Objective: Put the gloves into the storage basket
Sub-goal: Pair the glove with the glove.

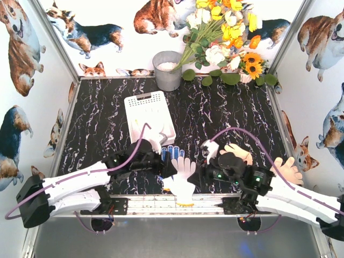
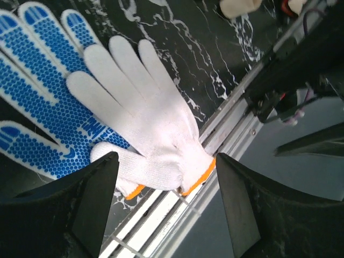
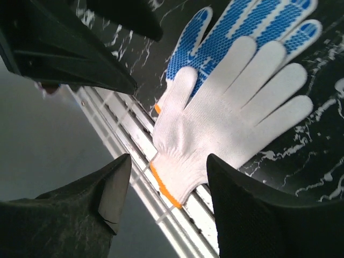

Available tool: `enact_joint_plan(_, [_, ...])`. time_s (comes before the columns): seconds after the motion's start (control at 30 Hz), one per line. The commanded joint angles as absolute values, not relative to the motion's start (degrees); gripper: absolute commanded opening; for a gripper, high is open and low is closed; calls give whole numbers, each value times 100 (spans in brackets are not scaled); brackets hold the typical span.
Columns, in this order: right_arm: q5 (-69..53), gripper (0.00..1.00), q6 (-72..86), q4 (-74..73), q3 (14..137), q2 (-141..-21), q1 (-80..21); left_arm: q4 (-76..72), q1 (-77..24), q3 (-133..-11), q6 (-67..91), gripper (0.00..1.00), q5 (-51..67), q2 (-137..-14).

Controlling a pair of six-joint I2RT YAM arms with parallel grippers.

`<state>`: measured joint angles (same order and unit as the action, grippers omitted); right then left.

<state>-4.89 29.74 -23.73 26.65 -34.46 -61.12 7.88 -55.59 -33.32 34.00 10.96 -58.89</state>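
Note:
A white knit glove point(image 1: 183, 180) with an orange cuff lies at the table's front edge, its cuff over the metal rail. It partly covers a blue-dotted glove point(image 1: 171, 152). My left gripper point(image 1: 171, 171) is open, with its jaws either side of the cuff in the left wrist view point(image 2: 165, 166). That view also shows the white glove point(image 2: 150, 123) and the blue-dotted glove point(image 2: 43, 97). My right gripper point(image 1: 198, 177) is open over the same cuff point(image 3: 167, 172), above the white glove point(image 3: 226, 118) and the blue-dotted one point(image 3: 252, 27). Two beige gloves point(image 1: 236, 153) point(image 1: 287, 171) lie to the right. The white storage basket point(image 1: 148, 110) stands behind.
A grey metal bucket point(image 1: 167, 70) and a bunch of flowers point(image 1: 226, 37) stand at the back. The metal rail point(image 1: 177, 203) runs along the table's front edge. Both arms crowd the front centre, and the left gripper's fingers point(image 3: 80, 48) show in the right wrist view.

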Motion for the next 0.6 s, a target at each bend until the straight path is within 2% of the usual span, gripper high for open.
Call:
enact_joint_plan(0.0, [459,62,4369,-3070,3115,-3164,-6094,843,-5581,-3111,5008,68,388,-5847])
enact_joint_plan(0.07, [396,70,4871,-3275,3157,-3292,-6074,862,-5588,-2979,5602,68,292,-5915])
enact_joint_plan(0.13, [343,71,5266,-3492,3195,-3553,-6071,792,-5605,-2857,5956,67,224,-5937])
enact_joint_plan(0.37, [358,65,6262,-3993,3195,-4443,-5878,915,-5599,-2920,6037,63,121,-6284])
enact_joint_plan(0.5, [21,52,6617,-3572,2870,-4709,-5442,1001,-5597,-2998,5986,60,42,-6601])
enact_joint_plan(0.57, [-5,51,6650,-3411,2803,-4851,-5381,987,-5599,-3027,5967,59,-5,-6718])
